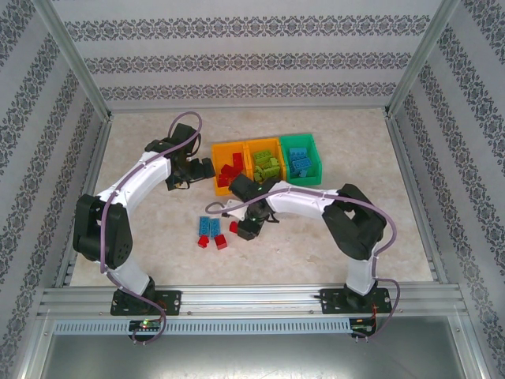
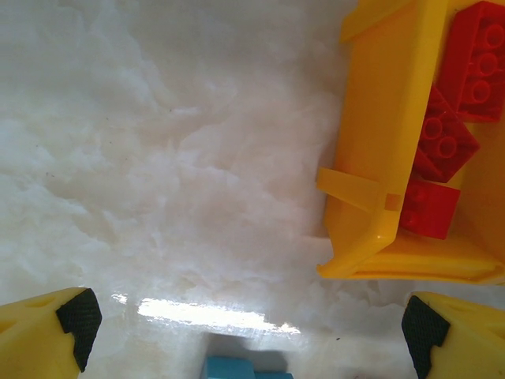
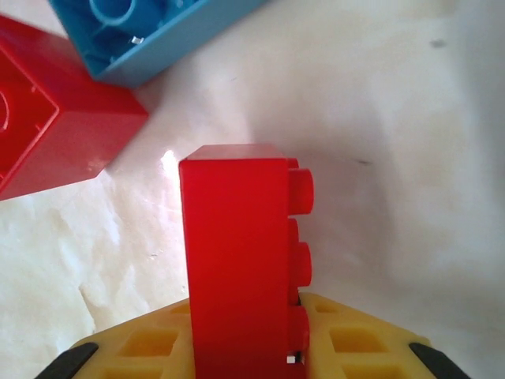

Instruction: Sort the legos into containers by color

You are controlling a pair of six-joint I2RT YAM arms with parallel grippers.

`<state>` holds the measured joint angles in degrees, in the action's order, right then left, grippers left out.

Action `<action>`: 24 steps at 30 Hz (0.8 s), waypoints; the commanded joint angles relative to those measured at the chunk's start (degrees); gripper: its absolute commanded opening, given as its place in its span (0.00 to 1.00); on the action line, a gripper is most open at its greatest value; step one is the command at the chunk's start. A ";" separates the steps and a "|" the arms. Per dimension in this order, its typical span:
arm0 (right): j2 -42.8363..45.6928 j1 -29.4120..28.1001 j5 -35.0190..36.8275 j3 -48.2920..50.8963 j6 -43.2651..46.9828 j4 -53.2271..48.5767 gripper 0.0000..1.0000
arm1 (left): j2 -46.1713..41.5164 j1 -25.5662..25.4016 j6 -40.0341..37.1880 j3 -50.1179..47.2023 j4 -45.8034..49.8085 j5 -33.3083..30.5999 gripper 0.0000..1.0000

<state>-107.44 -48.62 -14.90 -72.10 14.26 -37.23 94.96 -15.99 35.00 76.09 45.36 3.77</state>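
My right gripper [image 3: 245, 351] is shut on a red lego [image 3: 237, 253], which lies on its side between the yellow jaws with its studs facing right. In the top view this gripper [image 1: 246, 230] is low over the loose legos in front of the containers. Beside it lie another red lego [image 3: 47, 118] and a blue lego [image 3: 150, 31]. My left gripper [image 2: 248, 328] is open with nothing in it, just left of the orange bin [image 2: 371, 158] that holds red legos [image 2: 446, 142]. The middle orange bin [image 1: 264, 162] holds green legos and the green bin [image 1: 301, 158] holds blue ones.
Loose blue legos [image 1: 209, 227] and red legos [image 1: 222, 240] lie on the table left of my right gripper. A blue lego's edge [image 2: 237, 369] shows below my left gripper. Patterned walls and metal rails enclose the table.
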 commanded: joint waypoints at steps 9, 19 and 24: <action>4.18 8.18 -5.85 -5.61 -13.50 4.77 0.23 | -8.94 2.10 1.56 -5.35 0.62 -1.35 1.00; -7.56 13.41 -7.06 -23.76 -32.44 1.70 0.25 | -14.87 -0.92 3.86 -11.90 4.43 5.37 1.00; -13.16 14.86 -6.02 -29.06 -38.19 0.82 0.26 | -16.26 -5.89 10.17 -14.80 5.79 9.49 1.00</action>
<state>-118.26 -34.57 -20.64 -98.70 -17.89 -34.33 80.25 -19.40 40.29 62.35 48.14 9.56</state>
